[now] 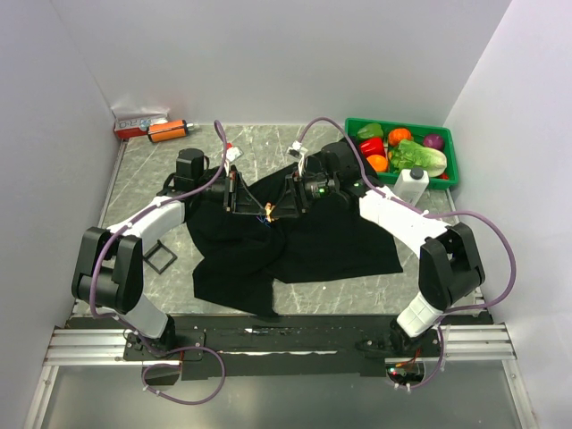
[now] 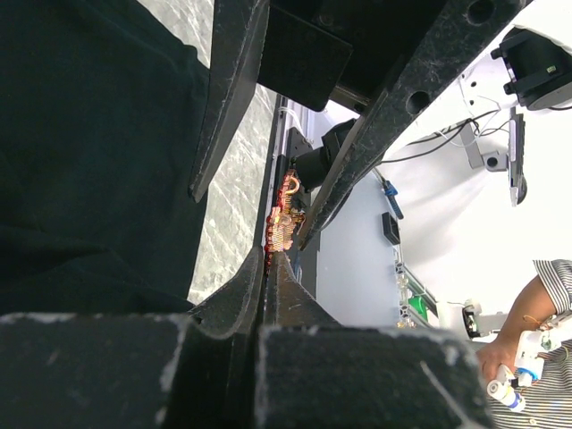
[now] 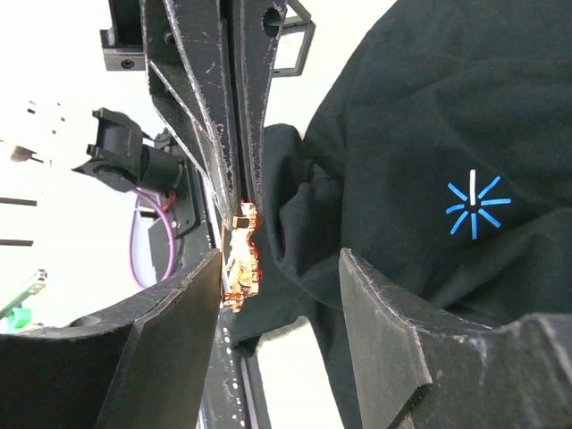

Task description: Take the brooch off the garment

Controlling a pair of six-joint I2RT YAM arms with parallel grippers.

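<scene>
The black garment [image 1: 304, 237] lies spread over the middle of the table, and its blue starburst mark [image 3: 478, 204] shows in the right wrist view. The tiny orange brooch [image 1: 271, 213] is held up in the air, well above the cloth, between both grippers. My left gripper [image 1: 261, 209] is shut on the brooch [image 2: 284, 219], pinching it at its fingertips [image 2: 279, 268]. My right gripper [image 1: 280, 207] is open. In its own view, the brooch [image 3: 239, 259] hangs beside its left finger [image 3: 179, 331], with no cloth between the jaws. The brooch is no longer pinned to the cloth.
A green bin [image 1: 450, 152] of vegetables stands at the back right, with a white bottle [image 1: 412, 185] in front of it. An orange cylinder with a black cap [image 1: 167, 131] and a red box [image 1: 138, 122] lie at the back left. A small black square frame [image 1: 159, 259] lies near the left arm.
</scene>
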